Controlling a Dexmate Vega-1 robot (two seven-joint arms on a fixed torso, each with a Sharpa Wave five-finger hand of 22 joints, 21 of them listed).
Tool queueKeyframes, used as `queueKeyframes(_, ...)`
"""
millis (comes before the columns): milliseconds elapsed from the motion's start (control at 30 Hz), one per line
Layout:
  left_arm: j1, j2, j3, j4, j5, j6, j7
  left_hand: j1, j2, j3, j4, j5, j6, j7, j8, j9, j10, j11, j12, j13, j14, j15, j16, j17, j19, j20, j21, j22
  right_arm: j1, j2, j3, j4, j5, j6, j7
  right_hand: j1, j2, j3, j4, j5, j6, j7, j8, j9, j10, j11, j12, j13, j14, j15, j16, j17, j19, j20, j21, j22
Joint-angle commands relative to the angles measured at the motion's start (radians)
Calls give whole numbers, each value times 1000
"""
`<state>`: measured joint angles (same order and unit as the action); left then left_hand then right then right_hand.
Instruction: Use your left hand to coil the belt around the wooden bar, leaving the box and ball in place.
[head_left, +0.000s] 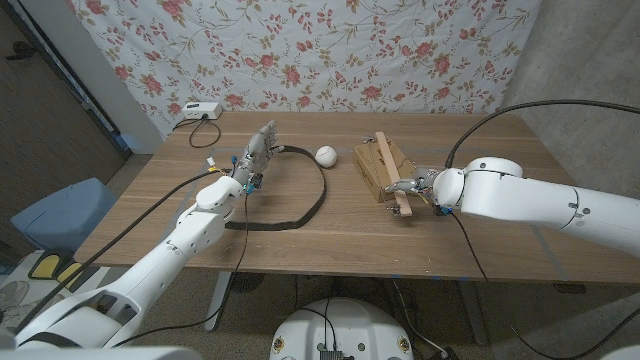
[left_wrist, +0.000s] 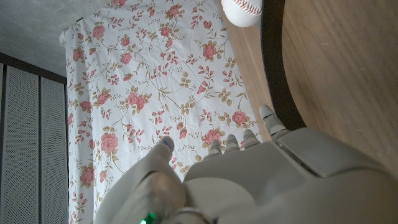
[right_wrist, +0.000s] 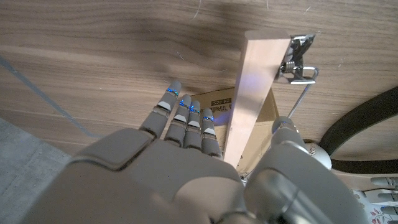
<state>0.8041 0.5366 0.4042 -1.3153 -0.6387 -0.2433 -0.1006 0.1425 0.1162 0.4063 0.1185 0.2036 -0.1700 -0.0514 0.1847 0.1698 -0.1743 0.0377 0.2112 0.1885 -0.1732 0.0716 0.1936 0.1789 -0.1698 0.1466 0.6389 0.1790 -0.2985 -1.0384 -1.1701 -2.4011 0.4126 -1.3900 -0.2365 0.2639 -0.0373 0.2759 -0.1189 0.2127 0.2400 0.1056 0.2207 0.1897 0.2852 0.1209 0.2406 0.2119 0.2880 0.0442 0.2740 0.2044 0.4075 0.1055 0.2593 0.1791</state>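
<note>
Right now I have the left robot hand (head_left: 257, 150) out over the far left part of the desk (head_left: 300, 245), fingers reaching toward the flowered cloth (head_left: 300, 50) behind it. It sits at the far end of the belt (head_left: 312, 205), but from the head view I cannot tell whether the fingers actually grip the strap. In the left wrist view the fingertips (left_wrist: 268, 116) stand just beside the belt's dark band (left_wrist: 277, 81) and look fairly straight, so I cannot tell if anything is pinched.

The belt runs from that hand in a wide open arc past the ball (head_left: 326, 155), then curves back down and ends flat on the desk nearer me. The ball lies just outside the arc, close to the strap, and shows in the left wrist view (left_wrist: 242, 11) too.

My right robot hand (head_left: 408, 187) holds the wooden bar (head_left: 391, 170), fingers on one side and thumb on the other, as the right wrist view (right_wrist: 255, 93) shows plainly. The bar lies across the top of the cardboard box (head_left: 378, 170), which stands to the right of the ball. A metal clip (right_wrist: 298, 59) hangs at the bar's far end. A white device (head_left: 197, 110) with a cable sits at the desk's far left corner.
</note>
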Motion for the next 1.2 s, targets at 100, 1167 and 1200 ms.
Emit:
queueKeyframes(100, -2, 9, -5, 7, -7, -7, -21, -6, -7, 3, -7, 7, -47, 0, -1, 5, -59, 4, 0, 2, -46, 7, -1, 2, -86, 5, -4, 5, 586, 184, -607, 222, 946, -6, -880, 54, 3, 8, -25, 20, 23, -3, 0, 6, 54, -9, 19, 15, 92, -37, 39, 17, 68, 23, 21, 7)
queueKeyframes(1167, -4, 18, -7, 18, -18, -7, -53, -14, -13, -2, -7, 7, -45, -2, -2, 5, -56, 4, 0, 2, -40, 10, 0, 3, -82, 14, -11, 5, 58, 79, -239, 110, 220, -6, -880, 784, 217, 97, 25, -15, 658, -119, 106, 126, 690, -219, 647, 438, 811, -260, 666, 748, 446, -229, 547, 207)
queueKeyframes(1200, -2, 22, -8, 13, -18, -5, -52, -14, -13, -2, -7, 7, -45, -1, -1, 5, -56, 4, 0, 2, -40, 10, 0, 3, -82, 15, -11, 5, 19, 81, -205, 112, 185, -6, -880, 774, 221, 94, 39, -6, 659, -122, 109, 143, 686, -231, 668, 475, 800, -265, 679, 791, 430, -233, 567, 220)
